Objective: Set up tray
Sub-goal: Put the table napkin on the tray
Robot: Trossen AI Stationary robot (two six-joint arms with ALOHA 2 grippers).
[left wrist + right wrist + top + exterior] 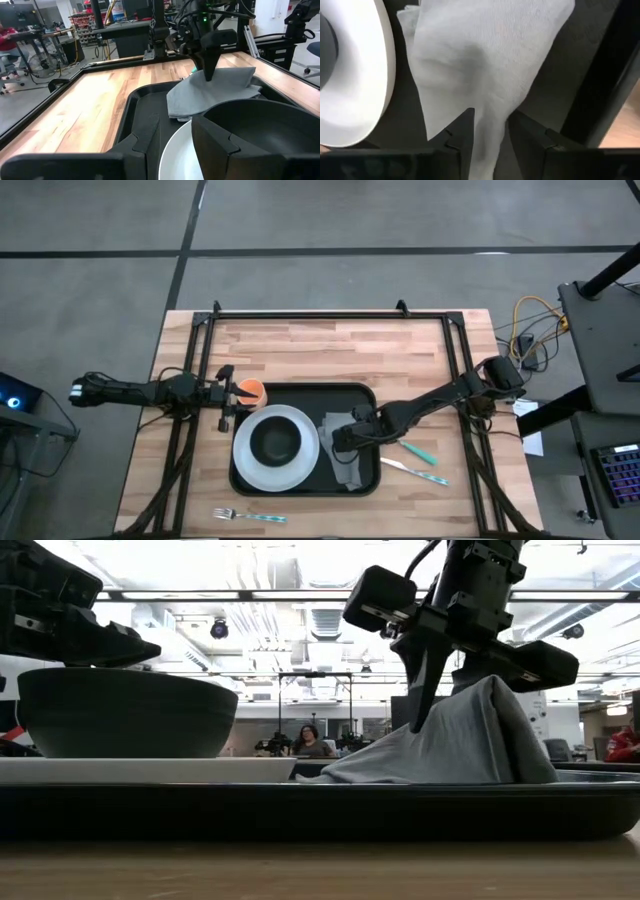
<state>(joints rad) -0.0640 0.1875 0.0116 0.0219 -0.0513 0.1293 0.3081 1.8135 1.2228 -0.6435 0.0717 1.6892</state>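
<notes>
Low at the centre of the high view lies the tray (305,392), holding one white plate (304,462) with one dark bowl (275,442) on it and, to its right, one grey napkin (349,468). Over the napkin's upper end stands the right gripper (343,439); in its wrist view the fingers (463,134) are slightly parted with a ridge of cloth running between them, the fabric peaked up under the tool in the low view. I judge the step in hand to be laying the napkin on the tray, at the point of letting go. Whether the cloth is pinched or already free I cannot tell for certain. Next the arm should part its jaws fully, rise clear without dragging the cloth, then turn to the cutlery. Off the tray, lower right, lie two teal-handled utensils (420,453), and one fork (246,516) sits near the bottom edge. At left the left gripper (226,395) waits beside one orange cup (250,391), fingers partly spread, holding nothing
</notes>
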